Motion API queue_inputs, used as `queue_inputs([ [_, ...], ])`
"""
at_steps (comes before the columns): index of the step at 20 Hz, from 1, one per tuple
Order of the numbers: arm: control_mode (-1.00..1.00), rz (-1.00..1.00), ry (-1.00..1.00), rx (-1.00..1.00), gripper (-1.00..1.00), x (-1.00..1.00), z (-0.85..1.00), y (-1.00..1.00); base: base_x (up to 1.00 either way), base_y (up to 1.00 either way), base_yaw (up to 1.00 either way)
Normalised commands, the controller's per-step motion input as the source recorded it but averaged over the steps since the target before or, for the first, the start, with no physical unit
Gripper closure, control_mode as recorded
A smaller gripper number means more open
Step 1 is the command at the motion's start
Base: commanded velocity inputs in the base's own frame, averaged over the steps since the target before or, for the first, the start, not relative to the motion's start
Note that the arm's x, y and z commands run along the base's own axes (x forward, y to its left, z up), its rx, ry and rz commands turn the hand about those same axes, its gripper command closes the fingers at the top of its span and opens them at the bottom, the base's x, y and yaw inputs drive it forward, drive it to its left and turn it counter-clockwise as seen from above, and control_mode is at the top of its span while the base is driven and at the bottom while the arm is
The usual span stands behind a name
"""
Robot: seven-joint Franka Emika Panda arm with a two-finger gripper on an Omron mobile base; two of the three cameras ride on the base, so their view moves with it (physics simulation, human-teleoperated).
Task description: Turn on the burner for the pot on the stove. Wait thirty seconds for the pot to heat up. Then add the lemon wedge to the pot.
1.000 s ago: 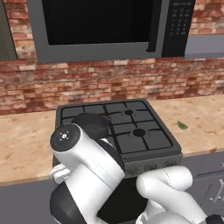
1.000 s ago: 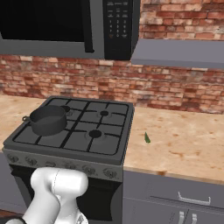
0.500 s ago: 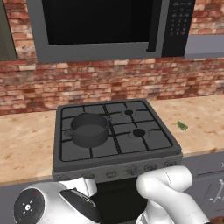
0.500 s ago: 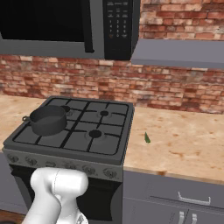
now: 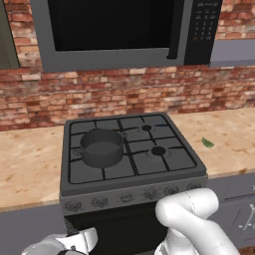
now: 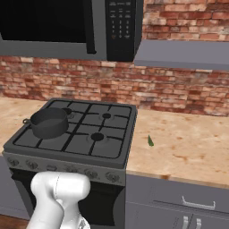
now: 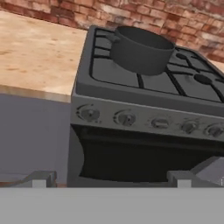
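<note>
Pot (image 5: 101, 147) sits on the stove (image 5: 130, 172), on its front-left burner seen from the knob side; no flame visible under it, so the burner step looks not yet done. Lemon wedge (image 6: 150, 141) lies on the bench (image 6: 188, 147) to the right of the stove, near but apart from its edge, well apart from the pot; adding it is left, as is the wait. Claw (image 7: 111, 178) hangs low in front of the stove's oven door, below the knob row (image 7: 148, 121), tips spread wide, pinching nothing. Likely next: reach up to a left knob. Knob markings too small to read; which knob serves the pot's burner I cannot tell. Wedge tiny, shape unclear
</note>
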Motion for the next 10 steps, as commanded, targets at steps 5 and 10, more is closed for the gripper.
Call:
queue_inputs([
  [5,-1.00,0.00,-0.04,0.06,-1.00,0.34,-0.46,0.00,0.00,0.00,0.00],
  [10,-1.00,0.00,-0.04,0.08,-1.00,0.40,-0.40,0.00,0.00,0.00,0.00],
])
